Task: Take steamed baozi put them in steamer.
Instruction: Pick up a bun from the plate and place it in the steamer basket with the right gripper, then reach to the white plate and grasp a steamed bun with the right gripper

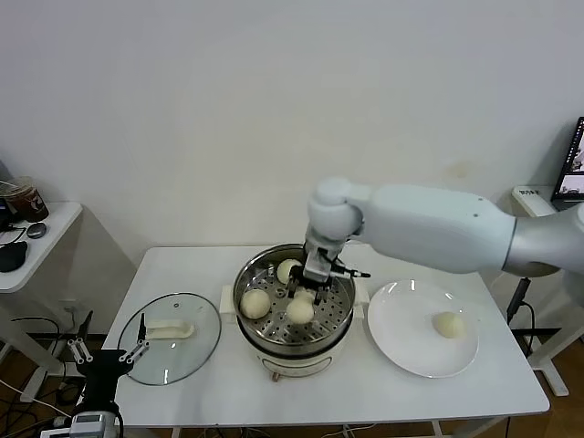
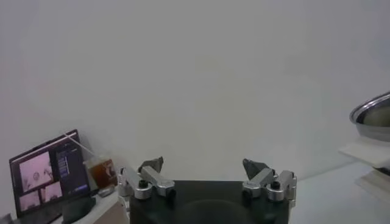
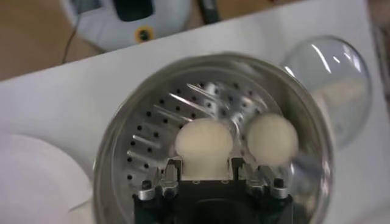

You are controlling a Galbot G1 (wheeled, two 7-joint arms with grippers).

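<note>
The steel steamer point(image 1: 294, 354) stands mid-table with two steamed baozi on its perforated tray. My right gripper point(image 1: 310, 294) reaches down into it and is shut on a third baozi point(image 1: 300, 312). The other two baozi lie at the left point(image 1: 255, 303) and at the back point(image 1: 288, 270). In the right wrist view the held baozi point(image 3: 204, 141) sits between the fingers of the right gripper point(image 3: 205, 161), beside another baozi point(image 3: 272, 139), inside the steamer point(image 3: 109, 161). A fourth baozi point(image 1: 447, 325) lies on the white plate point(image 1: 406, 347). My left gripper point(image 1: 108, 349) hangs open and idle off the table's left front corner.
The glass lid point(image 1: 173, 345) with its white handle lies flat left of the steamer, close to the left gripper point(image 2: 203, 165). A side table with a cup point(image 1: 26, 199) stands at far left. The right arm spans above the plate and the steamer's right side.
</note>
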